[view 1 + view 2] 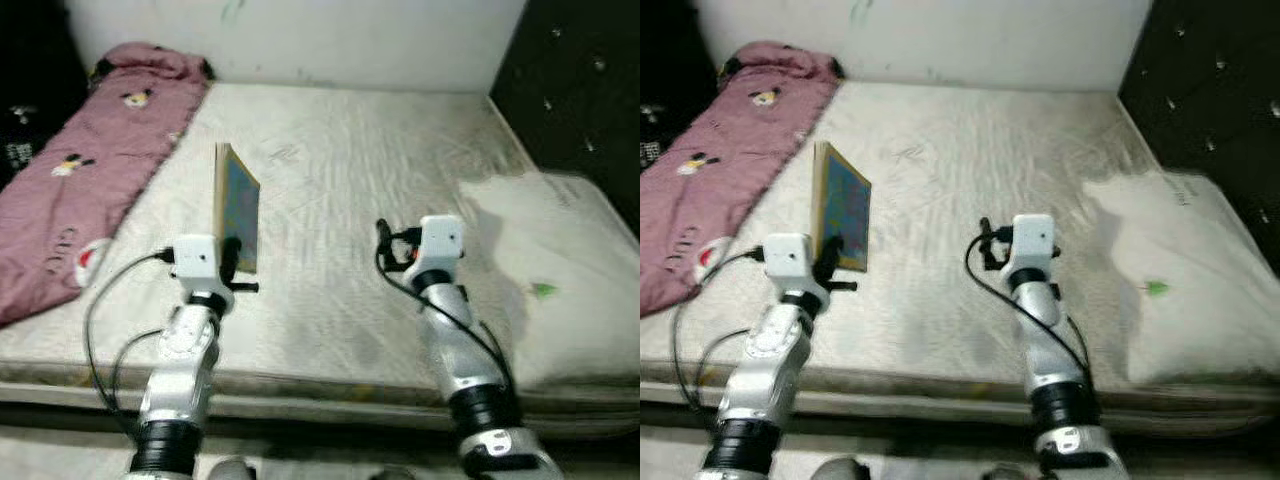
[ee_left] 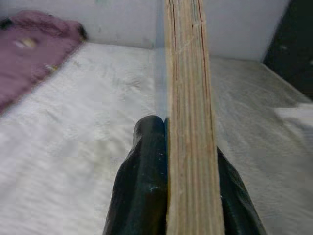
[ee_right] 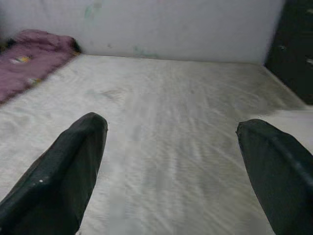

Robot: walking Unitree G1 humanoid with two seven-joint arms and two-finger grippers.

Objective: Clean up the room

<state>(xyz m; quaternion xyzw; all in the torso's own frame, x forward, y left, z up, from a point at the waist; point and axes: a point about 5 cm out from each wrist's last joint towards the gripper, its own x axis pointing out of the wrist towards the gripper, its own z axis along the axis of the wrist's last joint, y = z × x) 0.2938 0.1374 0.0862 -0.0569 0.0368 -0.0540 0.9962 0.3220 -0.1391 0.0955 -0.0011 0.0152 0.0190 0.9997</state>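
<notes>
A thin book (image 1: 238, 208) with a blue-green cover stands upright on edge above the white mattress (image 1: 350, 150). My left gripper (image 1: 238, 260) is shut on its lower near edge. In the left wrist view the book's page edges (image 2: 190, 112) run straight up between the two black fingers (image 2: 144, 166). My right gripper (image 1: 385, 245) hovers well above the middle of the mattress, to the right of the book. Its fingers (image 3: 73, 161) stand wide open with only bare sheet between them.
A pink cartoon-print blanket (image 1: 90, 170) lies bunched along the bed's left side. On the right side rests a white pillow (image 1: 560, 270). A white wall (image 1: 300, 40) backs the bed, and a dark tufted panel (image 1: 580, 80) rises at the right.
</notes>
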